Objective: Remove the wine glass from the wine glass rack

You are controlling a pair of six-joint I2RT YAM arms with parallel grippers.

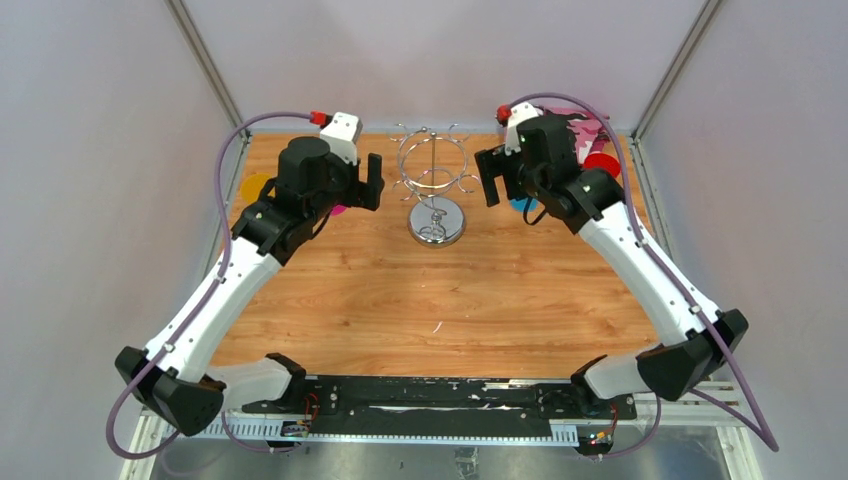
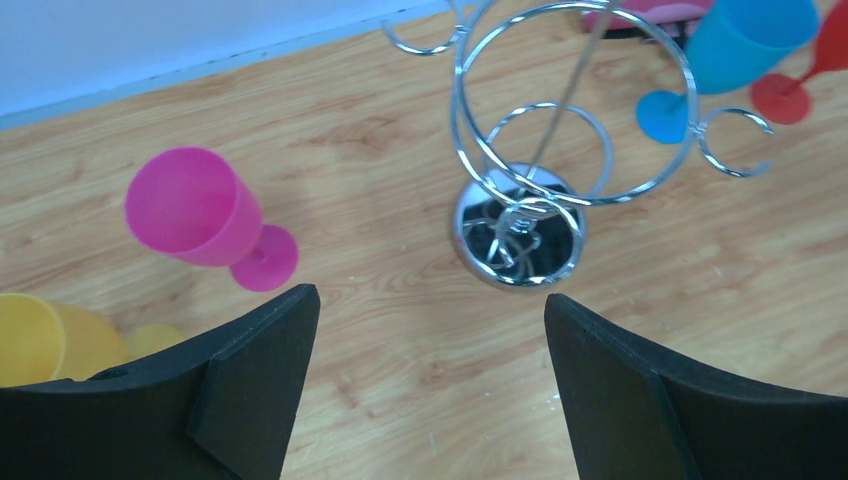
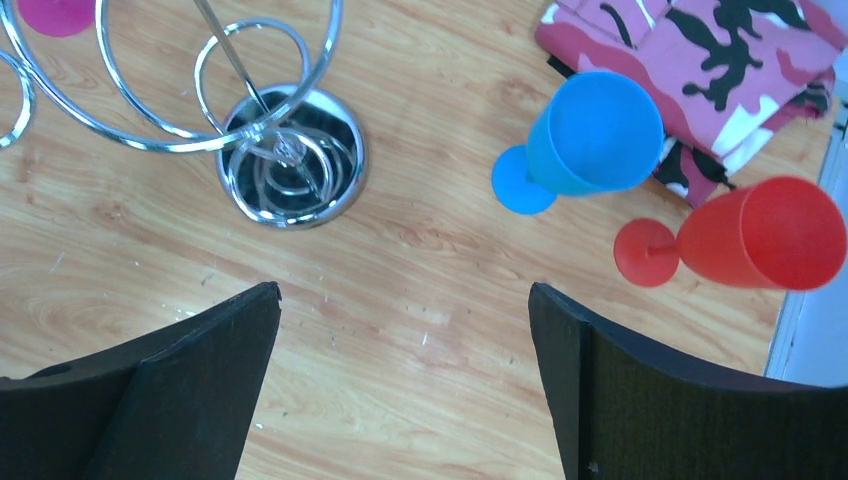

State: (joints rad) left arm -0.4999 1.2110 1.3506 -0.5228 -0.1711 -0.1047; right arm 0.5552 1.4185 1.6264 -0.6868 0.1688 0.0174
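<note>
The wine glass rack, a chrome wire stand on a round mirrored base, stands at the back middle of the wooden table; nothing hangs in its loops. The left wrist view shows the rack ahead, the right wrist view has the rack at upper left. A pink wine glass and a yellow one rest on the table to its left. A blue wine glass and a red one rest to its right. My left gripper and right gripper flank the rack, both open and empty.
A pink camouflage cloth lies at the back right corner behind the blue and red glasses. Grey walls and metal frame posts close in the table at the back and sides.
</note>
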